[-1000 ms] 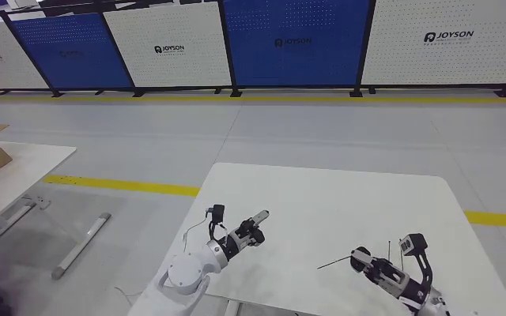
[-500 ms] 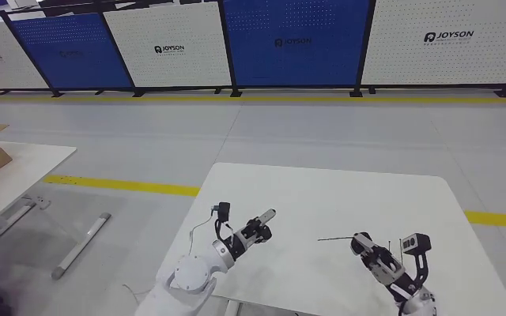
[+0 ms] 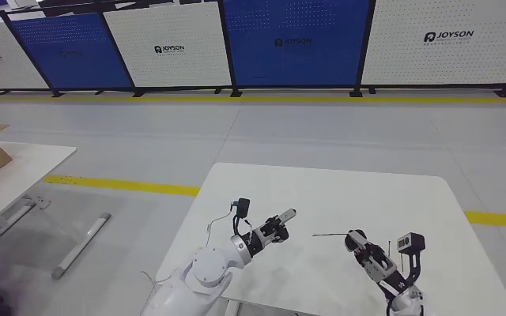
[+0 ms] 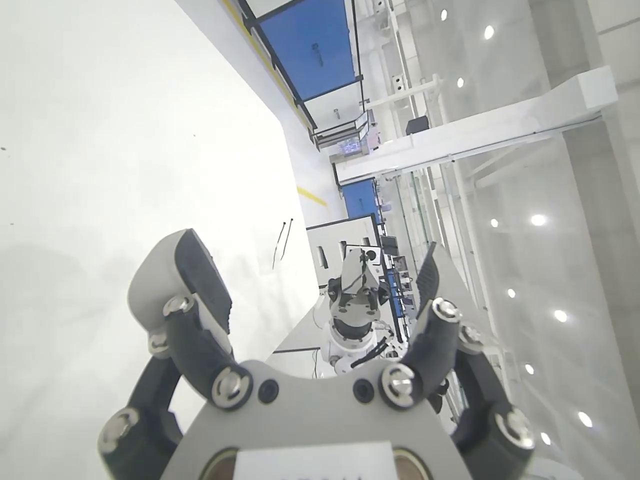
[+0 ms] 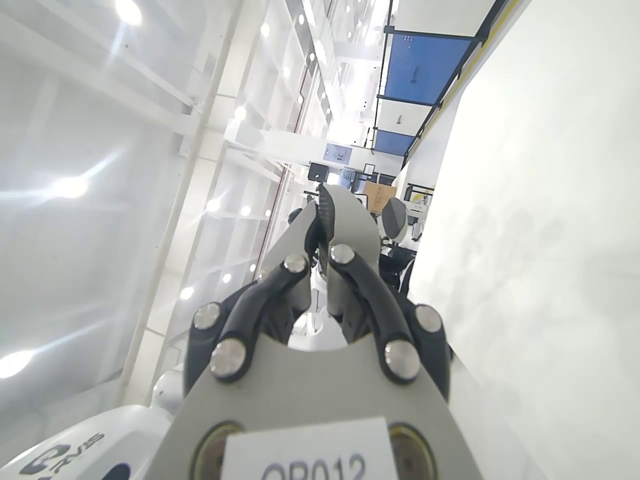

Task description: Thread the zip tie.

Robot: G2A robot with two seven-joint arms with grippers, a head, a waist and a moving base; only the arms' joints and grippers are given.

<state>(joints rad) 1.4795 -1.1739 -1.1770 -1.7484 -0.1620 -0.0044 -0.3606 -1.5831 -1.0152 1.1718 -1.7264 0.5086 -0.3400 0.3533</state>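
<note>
zip tie in right claw

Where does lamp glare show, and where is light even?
Right wrist view: ceiling lamps streak beside the shut right gripper. Left wrist view: small lamp spots beyond the open left gripper. Top view: even light on the table and the held zip tie.

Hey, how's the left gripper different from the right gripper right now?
The left gripper has its fingers spread wide; the right gripper has them pressed together. The left gripper holds nothing; the right gripper grips a zip tie that sticks out toward the left gripper. Both are over the near part of the table.
</note>
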